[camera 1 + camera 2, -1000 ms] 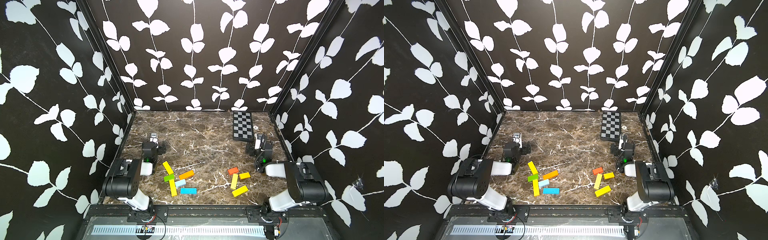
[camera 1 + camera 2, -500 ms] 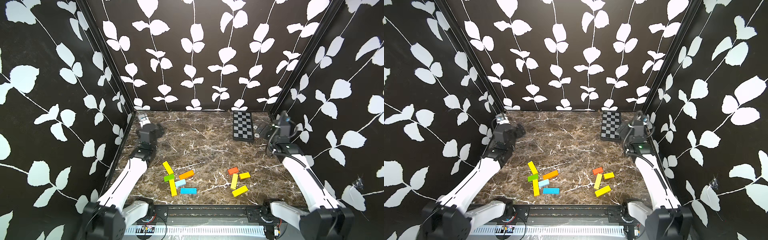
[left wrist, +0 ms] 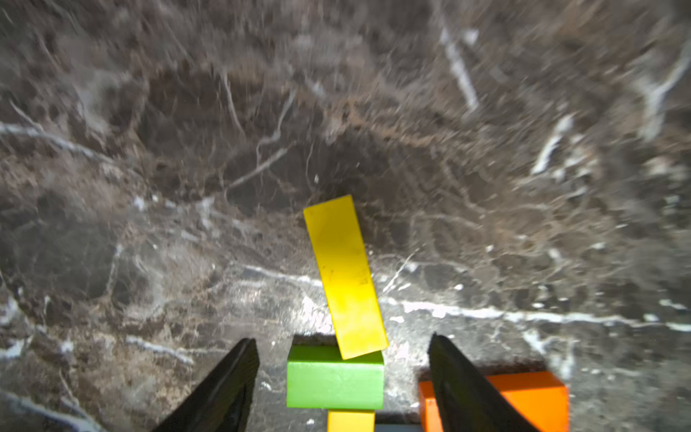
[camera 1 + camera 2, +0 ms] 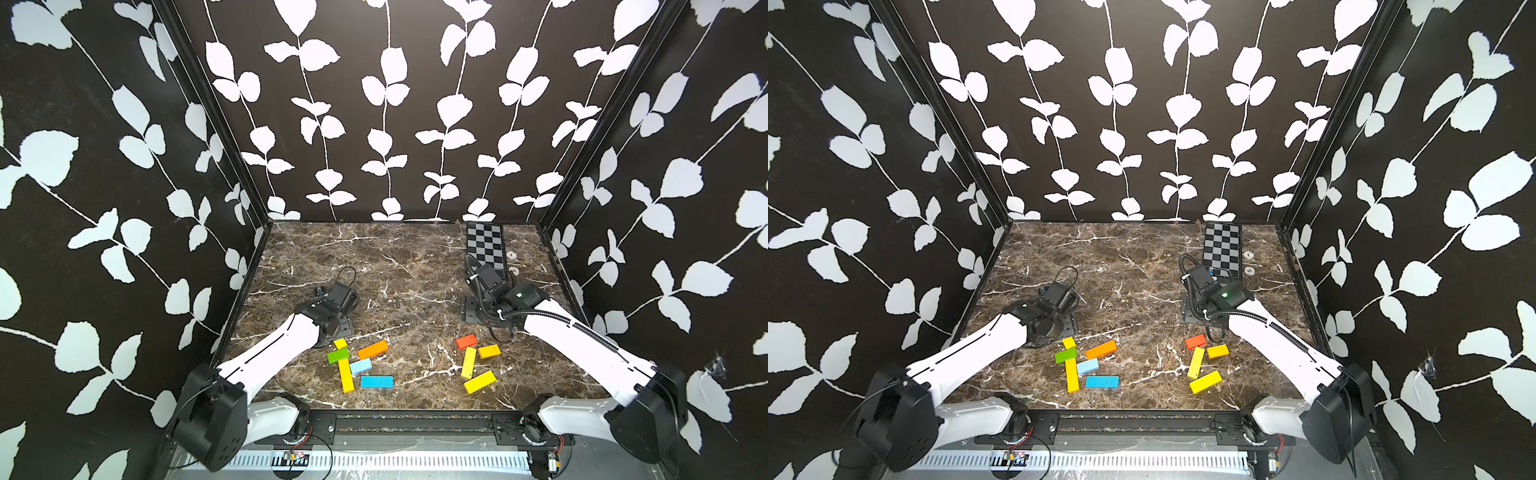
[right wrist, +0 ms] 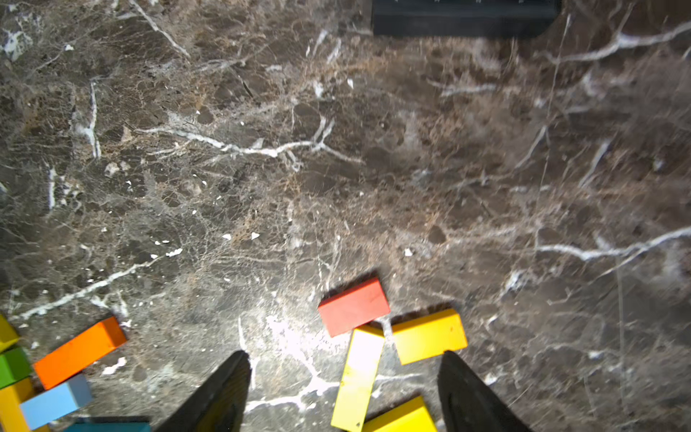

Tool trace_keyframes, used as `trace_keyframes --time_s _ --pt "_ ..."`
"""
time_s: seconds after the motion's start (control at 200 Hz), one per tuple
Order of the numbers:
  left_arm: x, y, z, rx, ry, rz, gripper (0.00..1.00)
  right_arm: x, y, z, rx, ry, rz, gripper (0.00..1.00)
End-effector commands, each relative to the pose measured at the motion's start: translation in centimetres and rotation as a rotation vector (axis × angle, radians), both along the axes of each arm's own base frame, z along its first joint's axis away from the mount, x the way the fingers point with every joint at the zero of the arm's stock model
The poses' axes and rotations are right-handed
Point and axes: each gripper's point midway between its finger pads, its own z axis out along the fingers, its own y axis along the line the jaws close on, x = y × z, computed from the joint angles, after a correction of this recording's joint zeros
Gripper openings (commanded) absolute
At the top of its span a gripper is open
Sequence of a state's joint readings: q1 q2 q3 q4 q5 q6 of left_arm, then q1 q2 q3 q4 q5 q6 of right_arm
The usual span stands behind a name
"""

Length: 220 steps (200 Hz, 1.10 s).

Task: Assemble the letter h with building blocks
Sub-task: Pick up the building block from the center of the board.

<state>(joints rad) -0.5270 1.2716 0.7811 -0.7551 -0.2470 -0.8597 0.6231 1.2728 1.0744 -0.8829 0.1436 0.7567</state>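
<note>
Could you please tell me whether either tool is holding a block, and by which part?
Nothing is held: the left tool and right tool both stand open.

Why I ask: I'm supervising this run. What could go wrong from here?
The left gripper's open jaws frame the green block, with a yellow block lying flat at an angle against its far side; grabbing either may shift the other, and the orange block sits close.
Near the right gripper, the red block, short yellow block and long yellow block crowd corner to corner; picking one may drag its neighbours.
</note>
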Motion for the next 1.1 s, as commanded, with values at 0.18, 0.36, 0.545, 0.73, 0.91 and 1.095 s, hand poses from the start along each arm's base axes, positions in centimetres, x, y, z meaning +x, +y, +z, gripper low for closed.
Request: trace_keyframes --time_s 0.18,0.36,0.545,0.73,0.91,1.095 --pt "1.1 -0.2 -3.3 -0.084 0.117 0.077 0.67 -0.8 1.9 1.0 0.057 0.033 0.056 0.67" --pt "2.9 -0.2 -4.6 -0.117 0.104 0.052 0.57 -1.0 2.8 0.5 0.067 0.048 0.071 0.59" --pt "3.5 -0.6 -5.8 -0.119 0.144 0.03 0.41 -1.0 2.9 0.9 0.061 0.049 0.071 0.49" --pt "3.5 -0.9 -6.1 -0.117 0.165 -0.008 0.07 -1.0 2.4 1.9 0.058 0.016 0.061 0.46" --pt "7.9 -3.5 -2.3 -0.149 0.08 -0.123 0.0 -1.2 1.7 2.9 0.049 -0.01 0.047 0.46" --pt "13.9 -11.0 2.7 -0.125 -0.004 -0.375 0.0 -1.4 1.4 3.4 0.058 -0.021 0.038 0.46"
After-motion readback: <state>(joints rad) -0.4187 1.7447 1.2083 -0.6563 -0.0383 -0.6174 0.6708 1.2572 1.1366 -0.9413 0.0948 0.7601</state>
